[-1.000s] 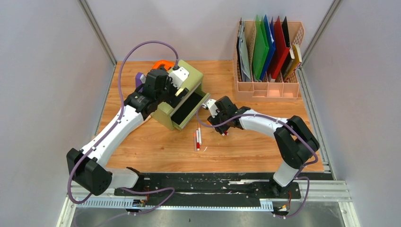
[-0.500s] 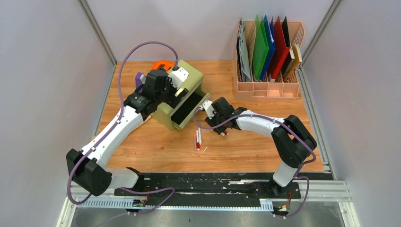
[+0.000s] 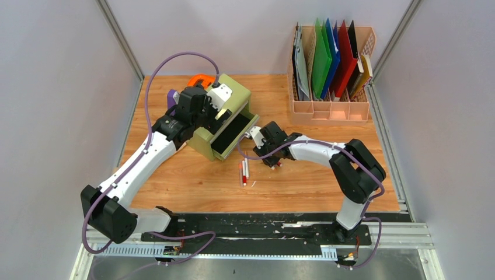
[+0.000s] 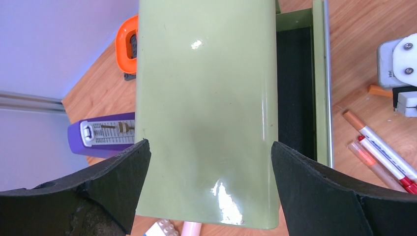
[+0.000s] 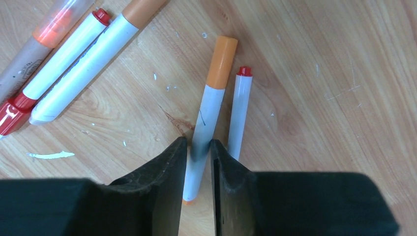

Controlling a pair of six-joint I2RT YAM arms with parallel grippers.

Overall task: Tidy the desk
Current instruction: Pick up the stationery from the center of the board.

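Two robot arms work over a wood-grain worktop that fills the floor of a grey-walled cell, its black and silver rail running along the near edge where both bases are bolted. The left tool stands spread wide above an olive-green drawer chest at the left rear of the worktop, its black fingers not clasping it. The chest's drawer is pulled out, showing a dark lining. Behind the chest lie an orange object and a purple gadget with a printed scale. Near the centre, the right tool is closing on the white barrel of an orange-capped marker that lies flat on the wood. A thinner red-tipped marker lies just beside it, nearly parallel. Three more markers lie side by side a little apart, in front of the open drawer. In the far right corner a peach file rack holds upright folders in green, blue, red and black.
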